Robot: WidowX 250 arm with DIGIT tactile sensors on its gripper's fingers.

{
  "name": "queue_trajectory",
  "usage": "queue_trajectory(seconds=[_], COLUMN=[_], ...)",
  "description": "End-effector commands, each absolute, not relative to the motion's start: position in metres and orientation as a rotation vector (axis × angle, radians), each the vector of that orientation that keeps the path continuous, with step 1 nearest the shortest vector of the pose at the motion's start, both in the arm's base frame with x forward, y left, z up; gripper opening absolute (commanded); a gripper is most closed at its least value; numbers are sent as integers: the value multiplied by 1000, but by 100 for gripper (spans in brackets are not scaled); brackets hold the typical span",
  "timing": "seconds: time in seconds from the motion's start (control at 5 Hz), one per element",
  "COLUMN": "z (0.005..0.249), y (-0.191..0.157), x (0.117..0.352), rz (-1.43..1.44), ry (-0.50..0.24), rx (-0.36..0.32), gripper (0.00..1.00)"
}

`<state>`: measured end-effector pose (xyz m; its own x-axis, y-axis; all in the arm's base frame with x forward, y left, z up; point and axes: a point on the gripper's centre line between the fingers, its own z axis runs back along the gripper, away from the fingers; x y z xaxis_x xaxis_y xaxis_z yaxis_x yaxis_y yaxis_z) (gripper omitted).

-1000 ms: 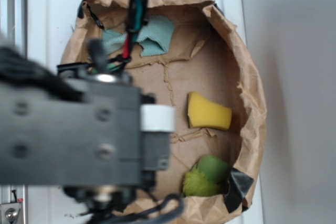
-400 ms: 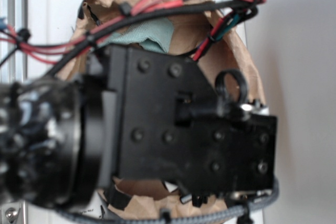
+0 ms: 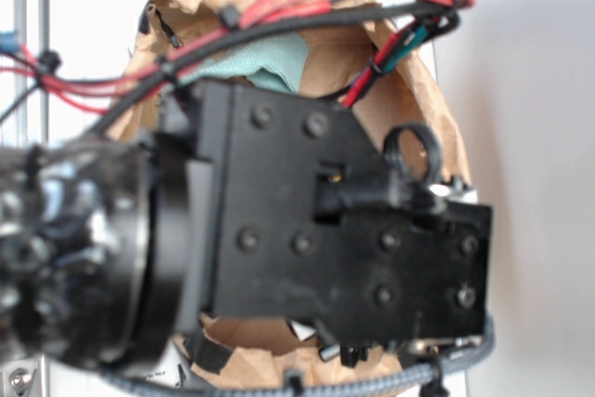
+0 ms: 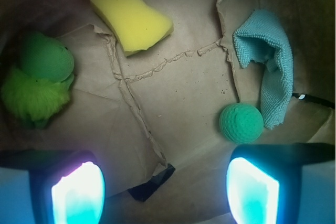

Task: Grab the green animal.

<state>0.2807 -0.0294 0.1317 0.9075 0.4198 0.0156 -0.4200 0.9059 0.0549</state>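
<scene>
Exterior view: the black arm body (image 3: 335,230) fills most of the frame, out of focus at left. Red and black cables (image 3: 307,2) loop across the top. Behind the arm, the crumpled rim of a brown paper bag (image 3: 409,109) shows, rolled down into an open basin. The bag sits on a white worktop (image 3: 93,6); a plain pale wall or surface runs down the right side. A strip of teal cloth (image 3: 270,62) is visible inside the bag near the top. The end effector and the green animal are hidden by the arm in this view.

Wrist view: looking down onto the bag floor (image 4: 184,103), creased brown paper with torn seams and a dark tape patch (image 4: 152,184) near the bottom centre. The end effector (image 4: 165,184) has its two fingers spread wide apart at the lower left and lower right corners, nothing between them, pads glowing pale cyan. The green animal (image 4: 39,80) lies at the far left of the bag floor against the wall, smooth round head above the fuzzy body, well apart from both fingers. A yellow sponge (image 4: 131,17) lies at upper centre, near the animal. A teal-green textured ball (image 4: 240,123) sits right of centre, just beside the lower end of the cloth rag (image 4: 268,64), which drapes along the right wall.
</scene>
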Motion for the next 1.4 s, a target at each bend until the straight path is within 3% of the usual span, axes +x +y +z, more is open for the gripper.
queue_trajectory(seconds=[0.0, 0.2, 0.4, 1.0, 1.2], z=[138, 133, 129, 122, 108], y=[-18, -8, -2, 4, -4], x=[294, 292, 295, 301, 305], rz=[377, 397, 438, 492, 493], ry=[-397, -489, -527, -573, -595], rx=[-162, -267, -314, -479, -496], gripper=[100, 100, 100, 100, 100])
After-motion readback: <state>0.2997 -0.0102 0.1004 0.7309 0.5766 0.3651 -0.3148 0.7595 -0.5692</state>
